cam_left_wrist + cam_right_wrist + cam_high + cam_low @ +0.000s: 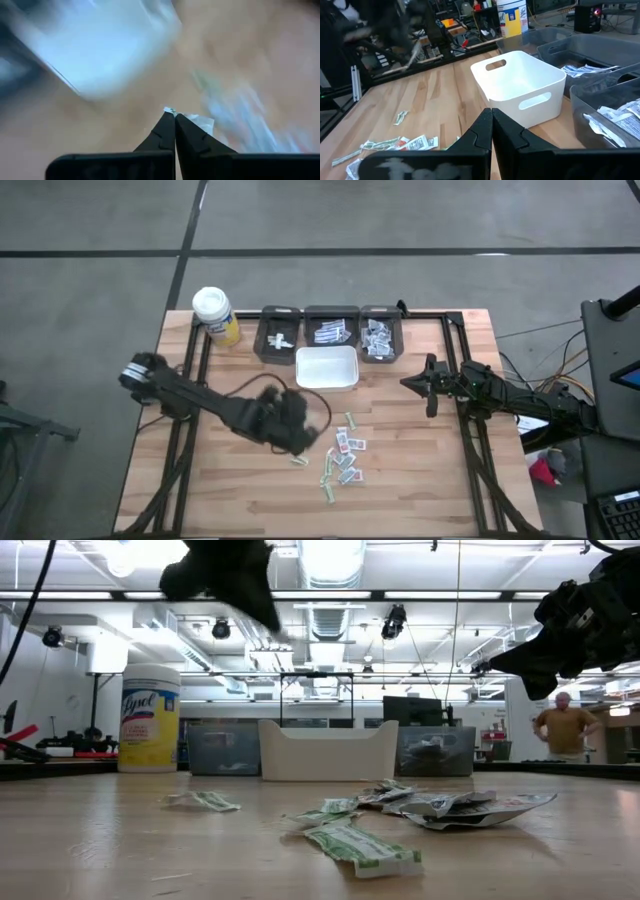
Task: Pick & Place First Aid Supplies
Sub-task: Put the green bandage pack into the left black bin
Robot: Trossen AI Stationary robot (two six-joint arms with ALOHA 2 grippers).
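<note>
Behind the packets (345, 457), white bin (327, 367).

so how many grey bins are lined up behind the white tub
3: left grey bin, middle grey bin and right grey bin, side by side at the table's far edge, just behind the white tub. None looks hidden.

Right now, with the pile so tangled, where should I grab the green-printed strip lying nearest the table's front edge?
Probably take the green-printed strip at its middle, coming straight down with the fingers across its narrow width. It lies flat on the table, with only its far end touching the pile, so both long edges look free and a side approach has nothing to catch.
</note>
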